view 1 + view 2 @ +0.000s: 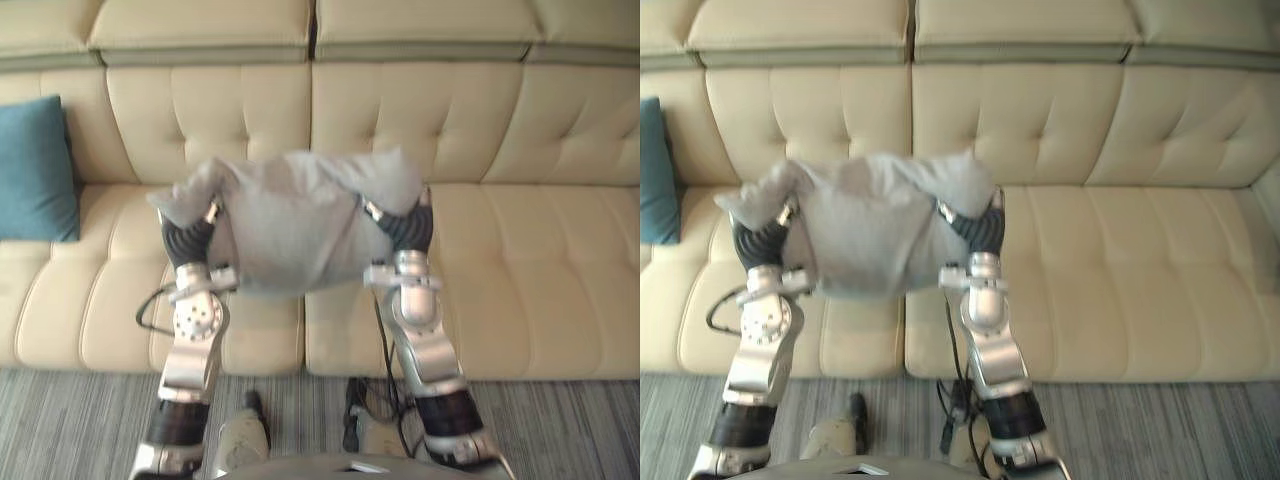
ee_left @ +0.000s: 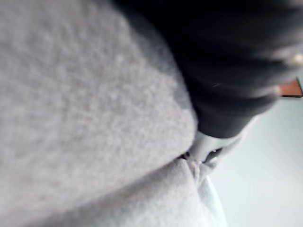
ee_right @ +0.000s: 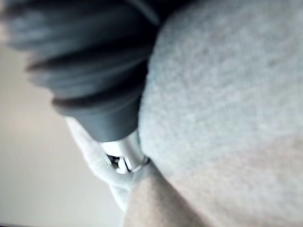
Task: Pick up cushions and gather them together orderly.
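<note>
A grey cushion (image 1: 290,220) hangs in the air in front of the cream sofa (image 1: 520,260), just above its seat. My left hand (image 1: 190,240) presses into the cushion's left side and my right hand (image 1: 408,228) into its right side, so it is squeezed between them. The left wrist view has the hand's dark cover (image 2: 227,71) sunk into grey fabric (image 2: 85,118). The right wrist view likewise has the dark cover (image 3: 94,71) against the fabric (image 3: 222,94). A teal cushion (image 1: 35,170) leans upright against the backrest at the sofa's left end.
The sofa's tufted backrest (image 1: 1040,120) runs across the whole view. A long stretch of seat (image 1: 1140,270) lies to the right of the grey cushion. Grey striped carpet (image 1: 560,420) covers the floor in front.
</note>
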You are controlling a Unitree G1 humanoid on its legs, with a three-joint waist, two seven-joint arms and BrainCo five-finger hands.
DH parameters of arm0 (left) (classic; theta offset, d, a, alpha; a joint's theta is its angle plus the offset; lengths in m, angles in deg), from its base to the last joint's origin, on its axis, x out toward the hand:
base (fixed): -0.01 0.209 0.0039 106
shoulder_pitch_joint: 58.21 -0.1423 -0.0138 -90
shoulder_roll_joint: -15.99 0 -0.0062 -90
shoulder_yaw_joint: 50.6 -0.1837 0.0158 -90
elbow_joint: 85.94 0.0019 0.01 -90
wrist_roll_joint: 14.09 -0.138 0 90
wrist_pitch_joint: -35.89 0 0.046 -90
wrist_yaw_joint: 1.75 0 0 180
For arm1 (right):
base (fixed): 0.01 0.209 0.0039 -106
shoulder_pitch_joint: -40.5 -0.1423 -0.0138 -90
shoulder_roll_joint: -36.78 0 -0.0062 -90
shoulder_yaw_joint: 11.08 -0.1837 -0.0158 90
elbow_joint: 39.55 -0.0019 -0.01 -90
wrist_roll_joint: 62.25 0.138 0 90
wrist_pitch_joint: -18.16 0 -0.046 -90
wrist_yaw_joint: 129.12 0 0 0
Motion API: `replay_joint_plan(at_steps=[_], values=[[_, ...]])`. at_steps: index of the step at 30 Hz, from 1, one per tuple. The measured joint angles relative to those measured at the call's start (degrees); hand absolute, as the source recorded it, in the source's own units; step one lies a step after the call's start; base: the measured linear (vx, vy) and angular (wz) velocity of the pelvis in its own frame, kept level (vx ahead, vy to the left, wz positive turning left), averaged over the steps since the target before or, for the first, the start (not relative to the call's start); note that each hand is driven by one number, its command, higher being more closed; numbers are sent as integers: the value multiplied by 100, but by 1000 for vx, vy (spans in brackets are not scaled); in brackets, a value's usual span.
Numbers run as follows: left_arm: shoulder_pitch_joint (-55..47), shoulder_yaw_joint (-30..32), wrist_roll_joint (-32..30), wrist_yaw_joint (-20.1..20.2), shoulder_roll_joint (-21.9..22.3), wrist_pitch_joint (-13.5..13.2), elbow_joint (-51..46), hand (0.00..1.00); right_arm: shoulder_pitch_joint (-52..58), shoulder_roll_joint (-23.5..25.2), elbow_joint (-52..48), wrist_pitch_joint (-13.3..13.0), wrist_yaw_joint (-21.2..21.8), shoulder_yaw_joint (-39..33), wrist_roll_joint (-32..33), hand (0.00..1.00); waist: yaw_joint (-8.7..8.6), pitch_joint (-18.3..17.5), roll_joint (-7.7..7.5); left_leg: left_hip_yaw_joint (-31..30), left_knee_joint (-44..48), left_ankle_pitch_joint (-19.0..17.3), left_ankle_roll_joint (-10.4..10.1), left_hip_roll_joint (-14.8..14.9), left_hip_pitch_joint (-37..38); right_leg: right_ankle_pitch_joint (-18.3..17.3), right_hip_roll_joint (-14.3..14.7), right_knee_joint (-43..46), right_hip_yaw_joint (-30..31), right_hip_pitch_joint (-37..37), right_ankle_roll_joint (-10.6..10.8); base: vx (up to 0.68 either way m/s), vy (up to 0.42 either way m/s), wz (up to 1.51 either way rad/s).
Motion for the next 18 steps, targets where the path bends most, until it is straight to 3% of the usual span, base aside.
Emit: replay_joint_plan(at_steps=[8,18], values=[[2874,109,4,-529,-519,4,1412,100,-2589,-37,954,30,-859,-848,-358,100,27,488,45,-276,-522,673,-22,-184,-802,260,-119,-60,-239,-824,-99,-74,-43,21],[4941,-65,28,-514,-853,57,2974,100,-3800,-396,1557,181,-1135,-1398,-310,100,-119,1085,71,-398,-1180,1294,-90,-213,-1683,803,12,-705,-136,-1630,-144,-26,-23,7]])
